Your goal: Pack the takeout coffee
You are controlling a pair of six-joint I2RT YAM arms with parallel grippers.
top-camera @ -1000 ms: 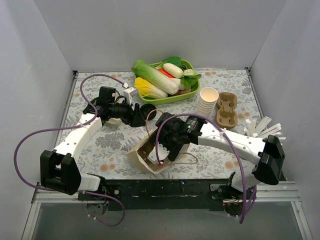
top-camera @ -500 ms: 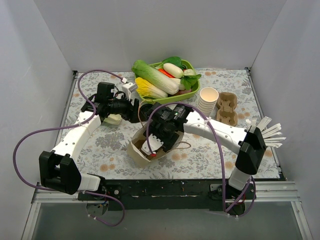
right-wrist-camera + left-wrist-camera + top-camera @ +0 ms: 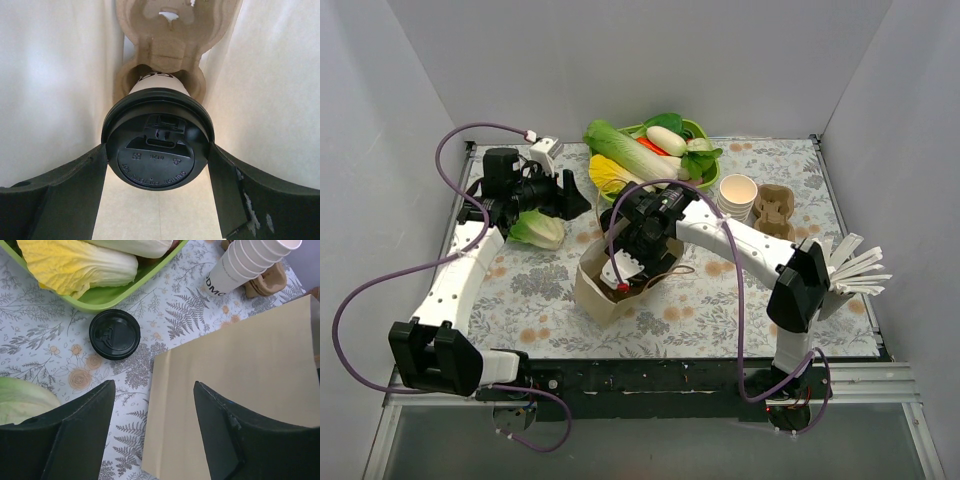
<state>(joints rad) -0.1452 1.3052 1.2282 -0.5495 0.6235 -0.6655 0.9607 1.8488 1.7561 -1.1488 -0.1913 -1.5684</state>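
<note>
Grey walls box in a floral-print tablecloth, and from above an upright brown paper bag stands near its middle. Behind the bag sits a green plastic tray of vegetables, and to the bag's right a stack of lidless cream paper cups. The bag looks light and nothing braces it, so a sideways drag by the arm inside could tip it. The right gripper is sunk in the bag's mouth, while the left gripper hovers behind the bag to its left, apart from it

From the left wrist, the dark fingers stand well apart and hold nothing. Tablecloth, a large part of the bag and a pale green cabbage lie below them, and a loose round black plastic lid lies between the bag and the tray

From the right wrist, inside the bag, the takeout coffee, a small cream-white paper cup with a round black plastic lid, sits in a pocket of a moulded brown pulp carrier. Lifting away before letting go could pull the cup out or pop the lid. The fingers are spread wide, pressed to the lid's rim on both sides, which reads as a wide grip
</note>
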